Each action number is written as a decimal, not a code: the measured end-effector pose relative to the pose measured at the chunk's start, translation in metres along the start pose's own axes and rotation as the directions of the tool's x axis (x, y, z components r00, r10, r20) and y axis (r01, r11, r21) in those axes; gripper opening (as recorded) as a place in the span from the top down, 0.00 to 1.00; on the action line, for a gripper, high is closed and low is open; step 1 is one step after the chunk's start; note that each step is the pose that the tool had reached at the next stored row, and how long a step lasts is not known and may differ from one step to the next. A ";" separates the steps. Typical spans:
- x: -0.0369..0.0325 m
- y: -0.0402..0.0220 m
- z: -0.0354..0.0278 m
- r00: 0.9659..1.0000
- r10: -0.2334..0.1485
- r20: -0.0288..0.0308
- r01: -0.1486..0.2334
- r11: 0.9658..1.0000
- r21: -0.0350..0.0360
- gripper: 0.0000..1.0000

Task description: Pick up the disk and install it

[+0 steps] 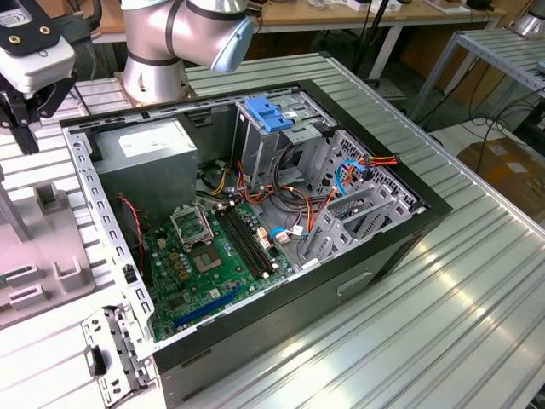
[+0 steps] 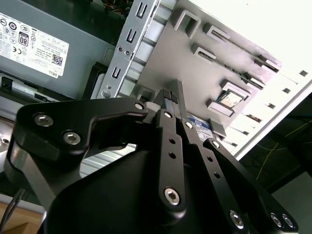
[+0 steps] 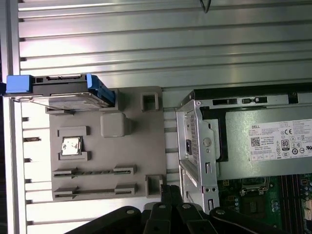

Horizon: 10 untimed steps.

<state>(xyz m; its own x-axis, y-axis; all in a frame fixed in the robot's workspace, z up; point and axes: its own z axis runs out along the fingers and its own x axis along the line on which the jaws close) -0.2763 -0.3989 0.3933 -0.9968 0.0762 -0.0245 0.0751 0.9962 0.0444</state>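
The disk (image 3: pixel 63 91) stands on its long edge at one end of a grey fixture plate (image 3: pixel 105 146), silver with blue side rails. In the second wrist view a strip of the disk's blue-and-white label (image 2: pixel 199 125) peeks out beside the black fingers (image 2: pixel 168 126). My gripper (image 3: pixel 168 189) hangs above the opposite end of the plate, a good way from the disk, shut with nothing between its fingers. In the exterior view the gripper (image 1: pixel 24 136) is at the far left, over the plate (image 1: pixel 43 256), and the disk is out of frame past the left edge.
An open computer case (image 1: pixel 255 213) lies on the slatted metal table (image 1: pixel 443 298), right beside the plate. Inside are a grey power supply (image 1: pixel 145 149), a green motherboard (image 1: pixel 204 256), loose cables and an upright cage with a blue latch (image 1: pixel 268 111). The arm's base (image 1: pixel 157 51) stands behind.
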 end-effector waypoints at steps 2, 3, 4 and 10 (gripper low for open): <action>0.0020 -0.0001 -0.0001 1.000 0.000 0.000 0.000 1.000 0.000 0.89; 0.0028 -0.0002 -0.0001 1.000 0.000 0.000 0.000 1.000 0.000 0.89; 0.0041 -0.0003 -0.0001 1.000 0.000 0.000 0.000 1.000 0.000 0.89; 0.0102 -0.0008 -0.0003 1.000 0.000 0.000 0.000 1.000 0.000 0.89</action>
<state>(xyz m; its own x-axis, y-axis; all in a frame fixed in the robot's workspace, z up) -0.2865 -0.3989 0.3932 -0.9968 0.0763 -0.0245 0.0751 0.9962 0.0443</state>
